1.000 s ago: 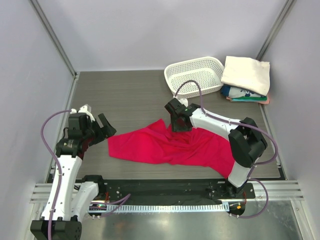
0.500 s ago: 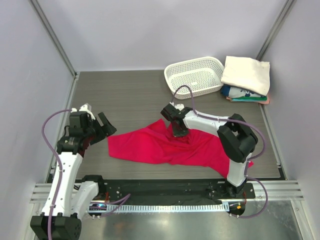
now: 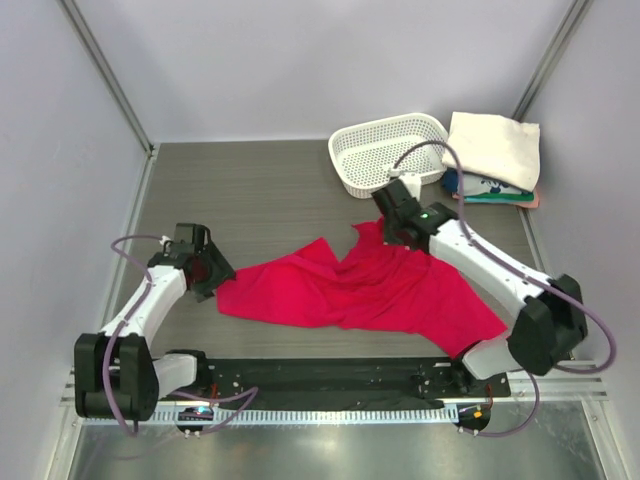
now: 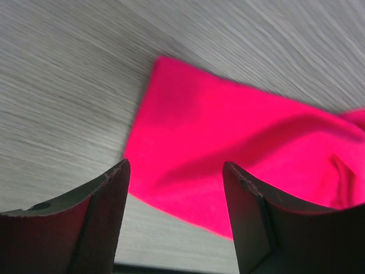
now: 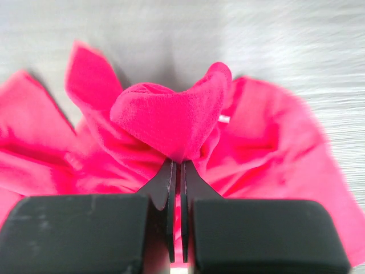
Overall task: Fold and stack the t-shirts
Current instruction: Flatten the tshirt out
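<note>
A crimson-red t-shirt (image 3: 370, 290) lies crumpled across the middle of the table. My right gripper (image 3: 390, 230) is at its far edge, shut on a bunched fold of the red t-shirt (image 5: 171, 117) that rises above the closed fingertips (image 5: 178, 162). My left gripper (image 3: 212, 276) sits low at the shirt's left corner. In the left wrist view its jaws (image 4: 174, 168) stand open, with the red corner (image 4: 228, 137) just ahead and nothing between them. A cream-white folded t-shirt (image 3: 492, 147) tops a stack at the back right, over a teal and white printed one (image 3: 488, 188).
A white perforated basket (image 3: 390, 150) stands at the back, just behind my right wrist and left of the folded stack. Walls close in the table on the left, back and right. The black rail (image 3: 330, 375) runs along the near edge.
My right gripper closed on a fold of the red shirt and pulled it back and to the right. My left arm dropped and reached in to the shirt's left corner, jaws somewhat narrower.
</note>
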Motion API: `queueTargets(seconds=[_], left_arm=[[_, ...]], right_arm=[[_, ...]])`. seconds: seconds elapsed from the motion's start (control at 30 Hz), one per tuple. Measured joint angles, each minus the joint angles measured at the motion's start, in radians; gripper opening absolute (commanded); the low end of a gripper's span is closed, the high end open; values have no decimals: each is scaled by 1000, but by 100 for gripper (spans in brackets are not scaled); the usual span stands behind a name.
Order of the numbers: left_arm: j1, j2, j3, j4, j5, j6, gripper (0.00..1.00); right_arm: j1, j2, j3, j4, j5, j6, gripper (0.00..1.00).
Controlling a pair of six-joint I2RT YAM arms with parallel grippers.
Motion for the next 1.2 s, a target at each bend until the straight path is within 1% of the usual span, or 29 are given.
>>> queueTargets(seconds=[0.07, 0.13, 0.23, 0.33, 0.4, 0.43, 0.47, 0.5, 0.53, 0.63, 0.67, 0.73, 0.8, 0.87, 0.93, 1.07, 1.17, 1.2], left_arm=[[0, 35, -29, 47, -41, -23, 64], [0, 80, -49, 92, -70, -42, 62], [0, 146, -60, 145, -100, -60, 61], [0, 163, -58, 202, -123, -72, 56], [0, 180, -58, 245, -137, -75, 45], [0, 188, -56, 265, -142, -76, 37], [0, 200, -55, 291, -145, -77, 13], [0, 217, -53, 322, -147, -85, 5], [0, 235, -50, 343, -143, -87, 0], [-1, 247, -40, 375, -117, -86, 0], [-2, 238, -37, 366, -111, -87, 0], [-4, 187, -7, 299, -104, -84, 0], [-5, 98, 87, 190, -108, -68, 0], [-6, 9, 223, 129, -120, -47, 0], [-6, -79, 394, 65, -141, -19, 0], [-6, -229, 707, -17, -202, 41, 0], [-6, -299, 871, -87, -247, 76, 0], [-6, -316, 903, -103, -257, 87, 0]], right_arm=[[-45, -71, 0, -2, -3, -14, 1], [-76, -107, 0, -6, -6, -29, 1], [-98, -121, -14, -8, -28, -45, 1], [-119, -121, -51, -9, -57, -62, 1], [-135, -121, -71, -11, -80, -71, 1], [-143, -121, -75, -12, -90, -74, 1], [-158, -121, -79, -10, -103, -80, 1], [-171, -121, -80, -8, -113, -84, 1], [-192, -121, -80, -4, -132, -87, 1], [-247, -121, -76, 0, -171, -90, 1], [-264, -121, -67, -6, -183, -90, 1], [-296, -121, -15, -29, -201, -88, 1], [-312, -122, 59, -42, -208, -86, 1], [-317, -132, 168, -62, -208, -84, 1], [-317, -155, 285, -74, -202, -84, 1], [-317, -251, 482, -79, -190, -84, 1], [-317, -335, 594, -82, -176, -84, 1], [-317, -369, 623, -82, -169, -84, 1]])
